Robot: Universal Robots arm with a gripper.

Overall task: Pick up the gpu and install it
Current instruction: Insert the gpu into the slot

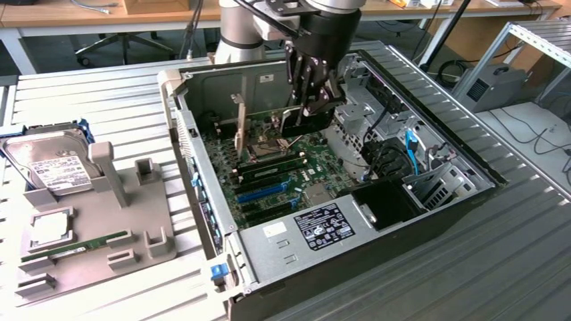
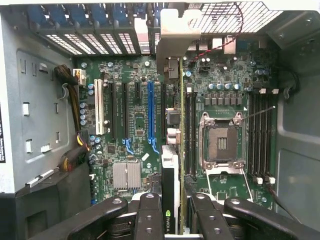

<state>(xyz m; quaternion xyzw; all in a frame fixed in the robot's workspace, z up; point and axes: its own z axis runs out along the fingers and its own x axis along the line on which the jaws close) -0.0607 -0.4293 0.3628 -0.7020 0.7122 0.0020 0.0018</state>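
Note:
My gripper (image 1: 306, 107) reaches down into the open computer case (image 1: 200, 200) and is shut on the gpu (image 1: 306, 124). The card hangs on edge over the motherboard (image 1: 308, 157), near the CPU socket. In the wrist view the gpu (image 2: 170, 200) appears edge-on between the two black fingers (image 2: 149, 217) of my gripper (image 2: 175, 220). A green logo shows on its near end, and its silver end bracket (image 2: 175, 35) points toward the case's slotted rear wall. The card runs between the blue expansion slot (image 2: 150, 110) and the CPU socket (image 2: 222, 142). Whether it touches the board I cannot tell.
Black cables and drive cages (image 1: 402, 154) crowd the case at the exterior view's right. A grey holder (image 1: 98, 221) at the exterior view's left carries a hard drive (image 1: 53, 164) and a green RAM stick (image 1: 76, 246). The case stands on a ribbed metal table (image 1: 446, 267).

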